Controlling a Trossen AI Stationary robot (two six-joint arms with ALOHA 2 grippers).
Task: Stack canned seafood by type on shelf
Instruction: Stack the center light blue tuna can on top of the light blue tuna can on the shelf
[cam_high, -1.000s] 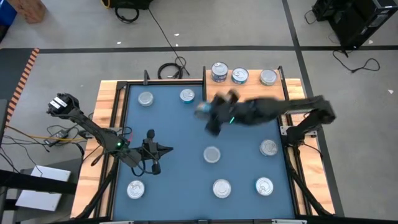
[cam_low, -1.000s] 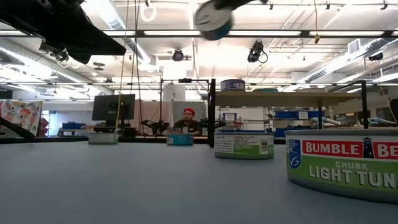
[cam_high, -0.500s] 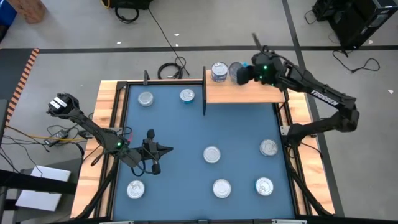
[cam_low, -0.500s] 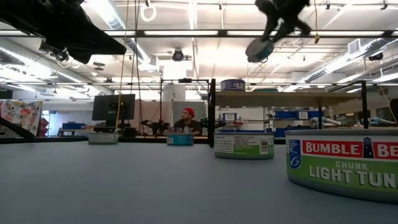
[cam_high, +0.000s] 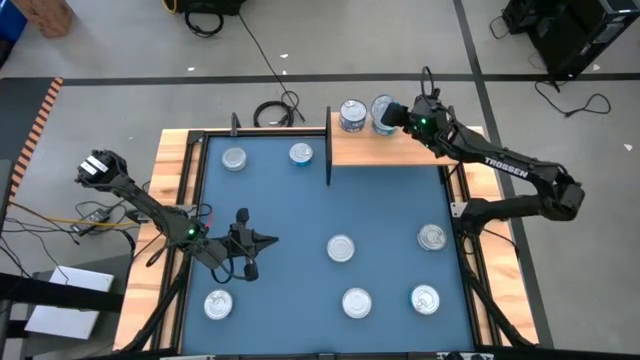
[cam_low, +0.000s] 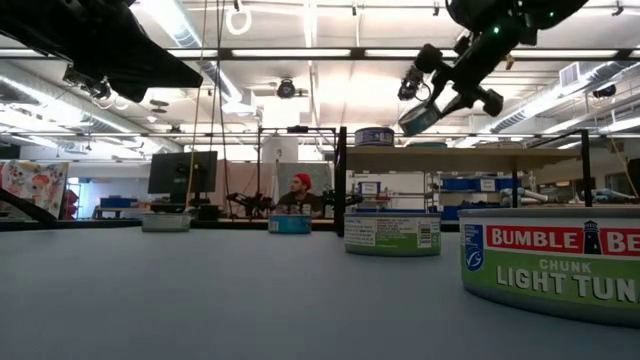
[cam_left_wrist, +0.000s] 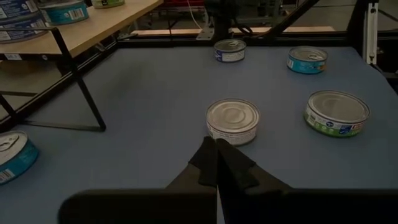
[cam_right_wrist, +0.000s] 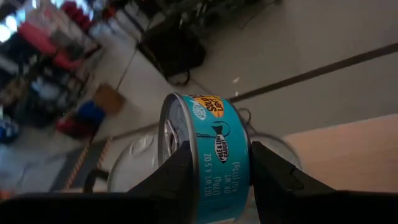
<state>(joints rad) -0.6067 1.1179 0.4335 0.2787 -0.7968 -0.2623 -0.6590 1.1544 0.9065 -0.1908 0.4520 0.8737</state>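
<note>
Teal-labelled tin (cam_right_wrist: 211, 155) sits tilted in the right end effector (cam_high: 392, 115), clamped between its fingers above the shelf (cam_high: 390, 150), near a stacked tin (cam_high: 351, 115). Left end effector (cam_high: 268, 239) hangs closed over the blue mat (cam_high: 290, 270), apart from the loose tins.

Two dark, slender, jointed arms. Right arm (cam_high: 510, 172): white "TROSSEN" lettering along its link, a small green light near the wrist. Left arm (cam_high: 150, 210): green and red lights, thin cables, matte black tapered fingers (cam_left_wrist: 214, 165).

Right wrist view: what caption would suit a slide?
Right tool grips a teal tin on its side, above the shelf.
</note>
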